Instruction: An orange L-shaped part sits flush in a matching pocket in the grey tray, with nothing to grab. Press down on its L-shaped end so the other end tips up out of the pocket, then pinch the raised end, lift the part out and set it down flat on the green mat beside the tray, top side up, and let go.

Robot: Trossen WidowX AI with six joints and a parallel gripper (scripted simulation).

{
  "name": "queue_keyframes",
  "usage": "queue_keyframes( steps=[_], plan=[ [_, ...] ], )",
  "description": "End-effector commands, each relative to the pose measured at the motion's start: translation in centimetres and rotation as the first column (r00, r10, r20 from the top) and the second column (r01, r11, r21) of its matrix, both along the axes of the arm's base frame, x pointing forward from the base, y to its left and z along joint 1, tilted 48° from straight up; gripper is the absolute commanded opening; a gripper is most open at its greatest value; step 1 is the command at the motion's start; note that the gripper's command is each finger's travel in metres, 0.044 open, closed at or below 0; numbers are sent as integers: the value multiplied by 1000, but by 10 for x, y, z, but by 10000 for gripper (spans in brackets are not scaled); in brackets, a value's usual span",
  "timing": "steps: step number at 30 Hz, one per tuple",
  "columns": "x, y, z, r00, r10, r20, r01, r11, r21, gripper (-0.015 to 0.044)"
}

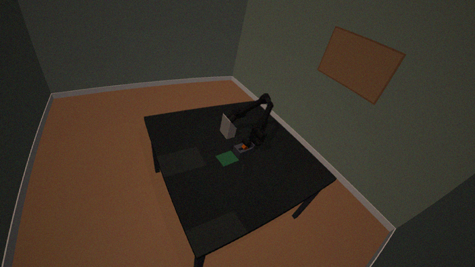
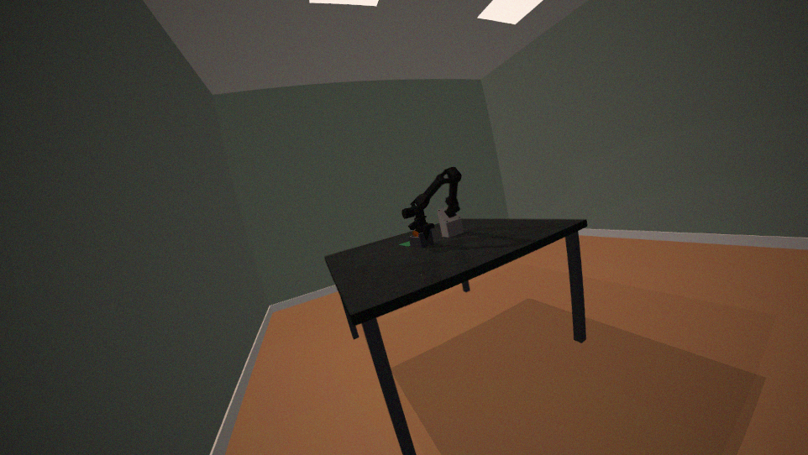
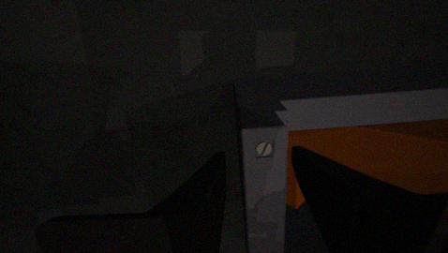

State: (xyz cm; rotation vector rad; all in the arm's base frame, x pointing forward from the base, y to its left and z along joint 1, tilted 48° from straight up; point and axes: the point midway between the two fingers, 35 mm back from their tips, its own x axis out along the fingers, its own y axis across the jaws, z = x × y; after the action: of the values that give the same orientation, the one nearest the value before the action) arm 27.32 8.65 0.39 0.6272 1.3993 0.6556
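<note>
The gripper (image 3: 258, 197) is seen low over the grey tray (image 3: 356, 110), its fingers partly spread with nothing held between them. One finger (image 3: 375, 206) is placed over the orange part (image 3: 375, 152); the other is outside the tray wall, over the dark table (image 1: 265, 188). Whether the finger already touches the part cannot be told. The part is in its pocket, and its surface looks slanted, so it is perhaps beginning to tip. For this step, the press should be kept straight down on the L-shaped end, slowly, without sliding sideways, until the far end is clearly raised. The green mat (image 1: 226, 158) is seen just beside the tray.
</note>
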Motion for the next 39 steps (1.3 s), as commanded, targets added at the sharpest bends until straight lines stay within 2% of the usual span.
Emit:
queue_keyframes(
  steps=[1,14,22,25,32,39],
  plan=[
    [-3,4,-2,1000,9,-8,-9,1000,4,180],
    [0,0,1,1000,0,1,0,1000,1,180],
    [-4,0,17,1000,9,-8,-9,1000,3,180],
    [-2,-12,24,1000,8,-8,-8,1000,-3,180],
    [-7,-76,69,1000,9,-9,-9,1000,-3,180],
    [-4,-78,69,1000,-10,2,10,1000,-3,180]
  ],
)
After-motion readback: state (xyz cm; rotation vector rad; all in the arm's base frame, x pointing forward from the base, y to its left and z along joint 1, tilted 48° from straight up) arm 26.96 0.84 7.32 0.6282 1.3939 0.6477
